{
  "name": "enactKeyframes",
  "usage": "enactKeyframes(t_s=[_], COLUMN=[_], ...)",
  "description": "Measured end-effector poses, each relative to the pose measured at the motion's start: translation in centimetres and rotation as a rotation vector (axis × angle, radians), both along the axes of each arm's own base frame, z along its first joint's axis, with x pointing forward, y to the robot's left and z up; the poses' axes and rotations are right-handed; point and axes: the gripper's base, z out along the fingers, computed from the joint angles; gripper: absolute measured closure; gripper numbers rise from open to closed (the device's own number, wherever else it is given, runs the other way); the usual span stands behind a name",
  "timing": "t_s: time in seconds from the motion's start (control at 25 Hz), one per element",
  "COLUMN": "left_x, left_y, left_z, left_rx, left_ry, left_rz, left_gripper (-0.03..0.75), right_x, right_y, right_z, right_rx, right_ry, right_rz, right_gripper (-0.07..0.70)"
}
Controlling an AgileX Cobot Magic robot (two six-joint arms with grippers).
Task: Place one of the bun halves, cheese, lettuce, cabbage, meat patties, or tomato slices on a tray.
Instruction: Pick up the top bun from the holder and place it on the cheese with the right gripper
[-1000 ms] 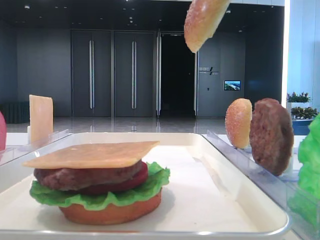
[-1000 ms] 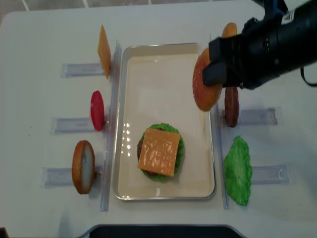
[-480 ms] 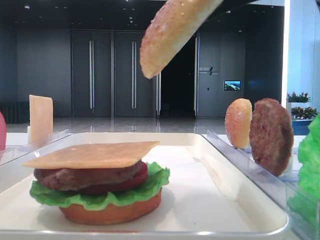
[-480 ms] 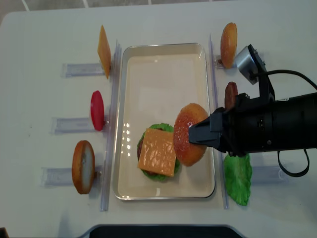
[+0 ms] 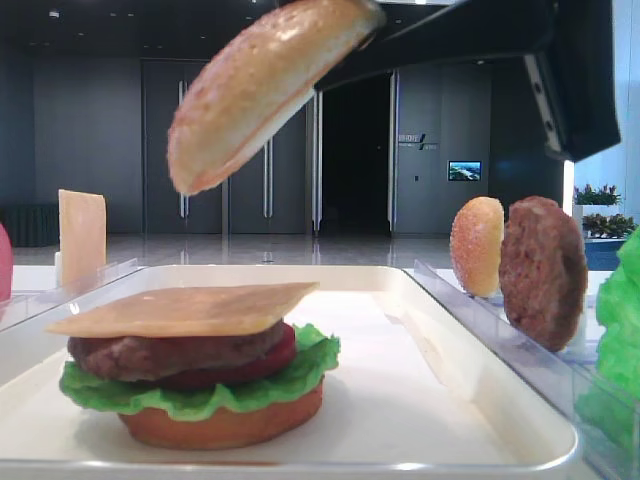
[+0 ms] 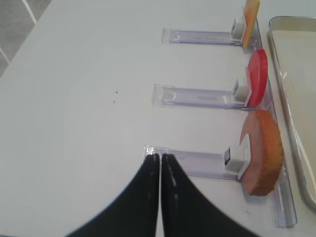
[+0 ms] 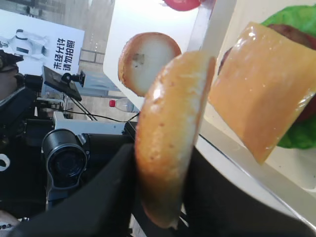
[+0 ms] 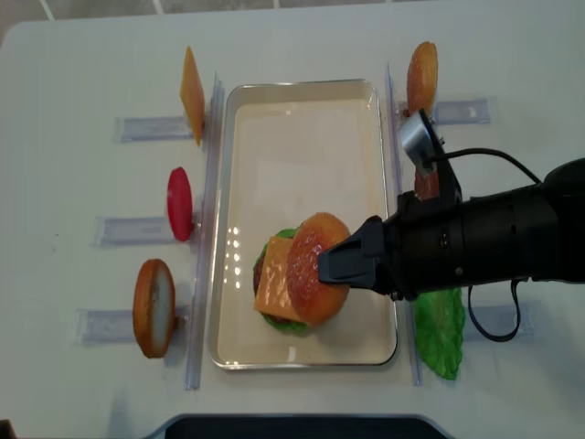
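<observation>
My right gripper (image 8: 344,271) is shut on the domed, seeded bun half (image 8: 314,270), holding it tilted in the air. The bun half (image 5: 258,92) hangs above the stack on the cream tray (image 8: 302,85), apart from it. The stack is topped by a square cheese slice (image 5: 190,308), with a meat patty (image 5: 165,355), a tomato slice, lettuce (image 5: 205,395) and a flat bun base (image 5: 222,427) under it. In the right wrist view the black fingers (image 7: 106,197) clamp the bun half (image 7: 173,133) by its edge. My left gripper (image 6: 160,158) is shut and empty over the table, left of the tray.
Clear racks flank the tray. On the left stand a cheese slice (image 8: 192,94), a tomato slice (image 8: 180,203) and a bun half (image 8: 154,307). On the right are a narrower bun (image 8: 421,76), a patty (image 5: 543,270) and a lettuce leaf (image 8: 441,320).
The right arm carried the bun half from above the tray's right rim toward the front left, ending over the stack and tilting it flatter. The left gripper stayed shut.
</observation>
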Motion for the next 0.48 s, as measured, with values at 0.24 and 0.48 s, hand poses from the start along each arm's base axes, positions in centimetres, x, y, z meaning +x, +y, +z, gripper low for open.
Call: enactKeyframes(t_s=[0.24, 0.48], left_x=[0.0, 0.0], left_y=[0.0, 0.0], left_z=[0.0, 0.0], left_rx=[0.0, 0.0], left_ry=[0.0, 0.0], left_rz=[0.0, 0.0], left_gripper=[0.715, 0.715], right_x=[0.2, 0.7], right_y=[1.3, 1.8], right_z=[-1.6, -2.1], right_rx=[0.031, 0.025], right_ry=[0.028, 0.025], right_rz=[0.032, 0.045], right_gripper=[0.395, 0.395])
